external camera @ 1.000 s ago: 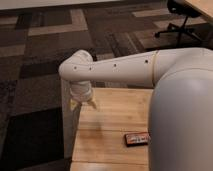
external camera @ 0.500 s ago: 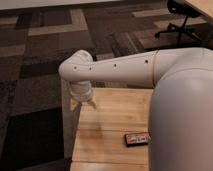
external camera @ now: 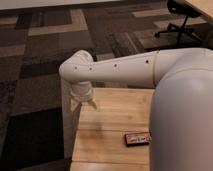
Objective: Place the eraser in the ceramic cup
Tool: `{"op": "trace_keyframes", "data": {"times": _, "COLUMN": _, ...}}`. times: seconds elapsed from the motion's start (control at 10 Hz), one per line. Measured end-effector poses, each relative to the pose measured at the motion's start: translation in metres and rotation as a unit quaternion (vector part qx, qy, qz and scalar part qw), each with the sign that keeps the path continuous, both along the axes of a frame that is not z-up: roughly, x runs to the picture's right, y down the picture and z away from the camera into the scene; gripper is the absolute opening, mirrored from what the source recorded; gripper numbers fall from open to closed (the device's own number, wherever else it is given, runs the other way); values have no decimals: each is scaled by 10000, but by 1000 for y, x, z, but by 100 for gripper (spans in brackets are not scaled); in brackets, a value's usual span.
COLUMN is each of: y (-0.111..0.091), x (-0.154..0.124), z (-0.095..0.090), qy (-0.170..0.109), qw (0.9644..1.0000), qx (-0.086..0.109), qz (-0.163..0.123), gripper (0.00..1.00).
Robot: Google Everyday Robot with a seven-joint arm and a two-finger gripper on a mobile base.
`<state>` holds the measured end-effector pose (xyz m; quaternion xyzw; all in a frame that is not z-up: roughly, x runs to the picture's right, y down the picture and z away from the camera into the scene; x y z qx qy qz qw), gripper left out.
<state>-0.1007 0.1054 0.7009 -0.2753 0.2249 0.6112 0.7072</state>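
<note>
The eraser (external camera: 137, 138), a flat black block with an orange-red stripe, lies on the light wooden table (external camera: 107, 130) near its front right, next to the arm's white body. My gripper (external camera: 83, 104) hangs from the white arm over the table's far left corner, above and to the left of the eraser. Its tan fingers (external camera: 93, 104) point down and stand spread apart with nothing between them. The ceramic cup is out of view.
The white arm (external camera: 165, 90) covers the right side of the table. Dark patterned carpet (external camera: 40, 60) lies to the left and behind. A black office chair (external camera: 182, 20) and a desk edge stand at the top right.
The gripper has shifted slightly over the table's left corner. The eraser has not moved.
</note>
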Motion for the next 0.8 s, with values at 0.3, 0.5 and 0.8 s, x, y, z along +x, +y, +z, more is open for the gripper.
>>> {"op": "trace_keyframes", "data": {"times": 0.3, "y": 6, "x": 25, "z": -1, "qy": -235, "qw": 9984, "qx": -98, "qz": -499, "gripper": 65}}
{"op": "trace_keyframes", "data": {"times": 0.5, "y": 14, "x": 45, "z": -5, "qy": -859, "qw": 9861, "qx": -234, "qz": -1401, "gripper": 65}}
{"op": "trace_keyframes", "data": {"times": 0.8, "y": 18, "x": 60, "z": -14, "qy": -1676, "qw": 9462, "qx": -376, "qz": -2744, "gripper": 65}}
